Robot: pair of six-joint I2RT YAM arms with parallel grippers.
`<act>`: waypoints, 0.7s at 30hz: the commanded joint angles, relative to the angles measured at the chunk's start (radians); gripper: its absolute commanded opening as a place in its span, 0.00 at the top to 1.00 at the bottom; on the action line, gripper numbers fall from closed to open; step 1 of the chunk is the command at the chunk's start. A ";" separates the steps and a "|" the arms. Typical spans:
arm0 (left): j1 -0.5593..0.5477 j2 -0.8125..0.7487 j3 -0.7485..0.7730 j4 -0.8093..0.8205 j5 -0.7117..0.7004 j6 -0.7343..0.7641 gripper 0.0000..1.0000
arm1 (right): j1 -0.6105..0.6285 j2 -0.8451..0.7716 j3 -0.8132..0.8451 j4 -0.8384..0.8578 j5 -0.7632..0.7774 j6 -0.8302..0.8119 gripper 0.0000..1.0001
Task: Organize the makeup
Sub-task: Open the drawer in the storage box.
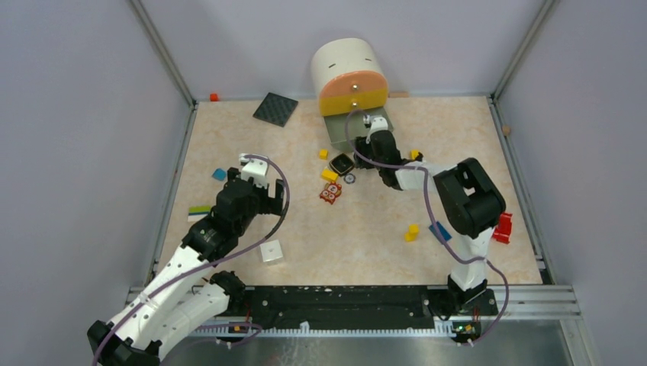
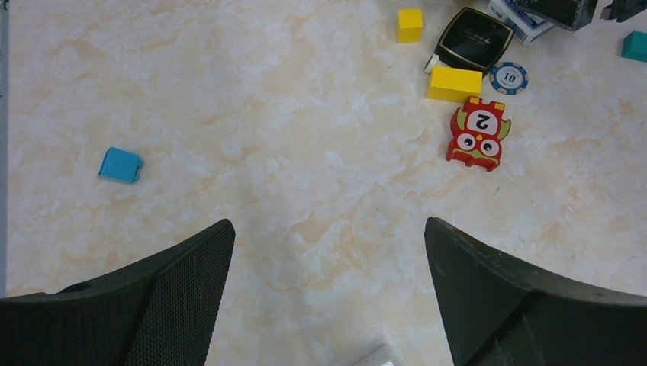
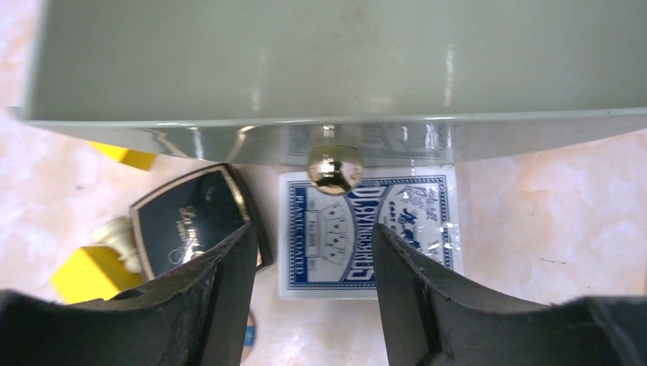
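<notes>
Marble-patterned beige surface [image 1: 343, 259] carries a scatter of small items in front of two black-and-white arms. At far centre stands a cream-and-orange rounded box [image 1: 349, 72], with its grey-green drawer [image 3: 328, 69] jutting toward the near side.

The right fingers [image 1: 372, 131] reach up to the drawer front. They are parted and grip nothing, and the shiny round knob [image 3: 334, 166] sits just beyond their tips, untouched. The left fingers [image 1: 271, 200] hover over the left half of the surface, spread wide and holding nothing.

A black textured square [image 1: 275, 109] lies at the far left, near the back edge. A blue-backed deck of cards [image 3: 336, 236] lies flat below the drawer's front edge, directly under the knob.

The black square compact [image 3: 191, 221] lies flat on the surface just left of the deck, near the drawer's left corner. The two do not touch; a narrow gap shows between them.

On the near side of the compact is a red owl block [image 2: 478, 133] bearing the number 2. A yellow block [image 2: 455, 84] lies between the owl and the compact. A blue-and-white poker chip [image 2: 509, 77] marked 10 sits just right of that block. A small blue block [image 2: 120, 165] lies alone, well apart to the left.
</notes>
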 commanded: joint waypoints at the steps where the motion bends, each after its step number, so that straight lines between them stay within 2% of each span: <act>1: 0.005 0.002 -0.007 0.043 0.011 0.005 0.01 | 0.044 -0.117 -0.012 0.006 -0.012 0.000 0.42; 5: 0.005 0.003 -0.007 0.042 0.013 0.005 0.01 | 0.096 -0.112 0.001 0.004 -0.008 0.027 0.39; 9: 0.007 0.002 -0.007 0.043 0.016 0.004 0.01 | 0.144 -0.047 0.069 -0.032 0.084 0.050 0.30; 14: 0.007 0.003 -0.009 0.044 0.022 0.006 0.01 | 0.150 0.007 0.095 -0.026 0.180 0.167 0.27; 21: 0.007 0.001 -0.009 0.045 0.028 0.007 0.01 | 0.168 0.076 0.149 -0.034 0.260 0.192 0.22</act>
